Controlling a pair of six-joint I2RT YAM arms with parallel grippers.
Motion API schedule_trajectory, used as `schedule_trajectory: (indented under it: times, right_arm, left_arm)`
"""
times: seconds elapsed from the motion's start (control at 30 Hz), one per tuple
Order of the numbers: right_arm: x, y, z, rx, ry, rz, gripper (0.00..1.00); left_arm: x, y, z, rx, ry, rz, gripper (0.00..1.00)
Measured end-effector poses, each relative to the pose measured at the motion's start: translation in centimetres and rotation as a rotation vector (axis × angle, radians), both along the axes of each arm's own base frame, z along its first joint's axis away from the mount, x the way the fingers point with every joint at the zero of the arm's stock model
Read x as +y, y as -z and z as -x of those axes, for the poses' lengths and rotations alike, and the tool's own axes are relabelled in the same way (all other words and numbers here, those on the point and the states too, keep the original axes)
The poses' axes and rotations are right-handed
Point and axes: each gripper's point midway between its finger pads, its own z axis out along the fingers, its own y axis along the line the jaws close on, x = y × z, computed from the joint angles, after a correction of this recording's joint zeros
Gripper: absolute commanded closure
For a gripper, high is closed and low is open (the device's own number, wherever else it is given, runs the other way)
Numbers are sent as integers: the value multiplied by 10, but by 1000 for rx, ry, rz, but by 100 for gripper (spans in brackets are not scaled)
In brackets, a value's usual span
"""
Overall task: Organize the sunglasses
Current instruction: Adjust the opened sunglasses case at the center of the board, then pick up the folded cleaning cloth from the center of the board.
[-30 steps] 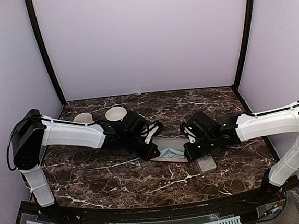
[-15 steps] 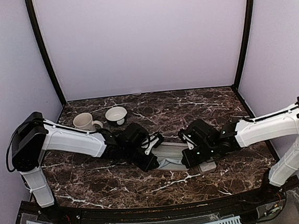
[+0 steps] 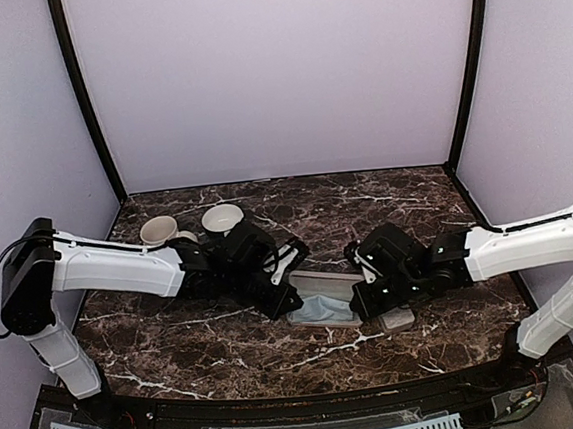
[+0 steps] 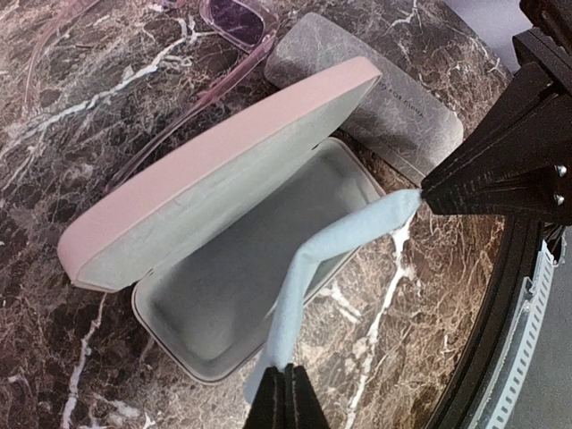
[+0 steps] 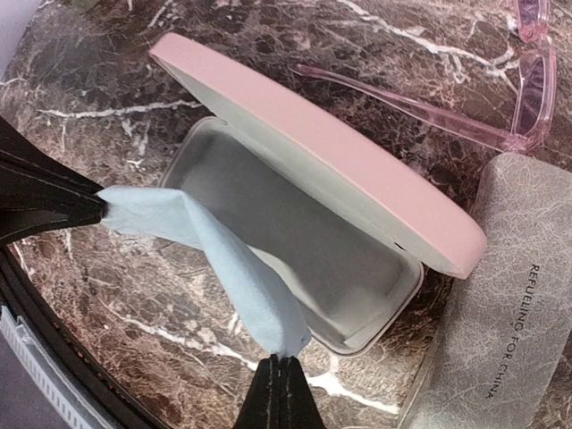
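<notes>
Both the left gripper (image 4: 284,393) and right gripper (image 5: 279,380) pinch opposite cloth (image 4: 313,268) ends, stretching it over the open case (image 4: 223,295), likely to lay it on the table in front of the case, while the sunglasses (image 5: 533,94) lie outside, at its 2 o'clock in the right wrist view.

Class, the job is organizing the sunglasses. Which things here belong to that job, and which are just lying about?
Belong to the job: pink sunglasses, open pink case, light-blue cloth, grey case.
Lying about: mug, bowl.
</notes>
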Motion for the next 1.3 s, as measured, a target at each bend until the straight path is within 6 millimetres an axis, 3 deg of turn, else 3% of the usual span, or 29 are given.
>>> schedule_trajectory:
  times: [0.2, 0.43, 0.67, 0.83, 1.07, 1.3]
  right_arm:
    - [6, -22, 9, -18, -17, -40, 100]
    - [8, -22, 32, 13, -39, -21, 100]
    - [0, -19, 38, 15, 10, -18, 100]
    - [-6, -14, 34, 12, 56, 3, 100]
    - [-10, 3, 29, 18, 85, 59, 100]
    - [-12, 11, 25, 19, 97, 85, 100]
  left_arm:
    - [1, -19, 8, -18, 10, 17, 100]
    - [1, -30, 30, -22, 49, 22, 100]
    - [15, -7, 42, 20, 32, -18, 100]
    - [10, 0, 38, 21, 20, -14, 100]
    - [5, 31, 31, 38, 8, -79, 100]
    - [-3, 30, 24, 20, -1, -81, 100]
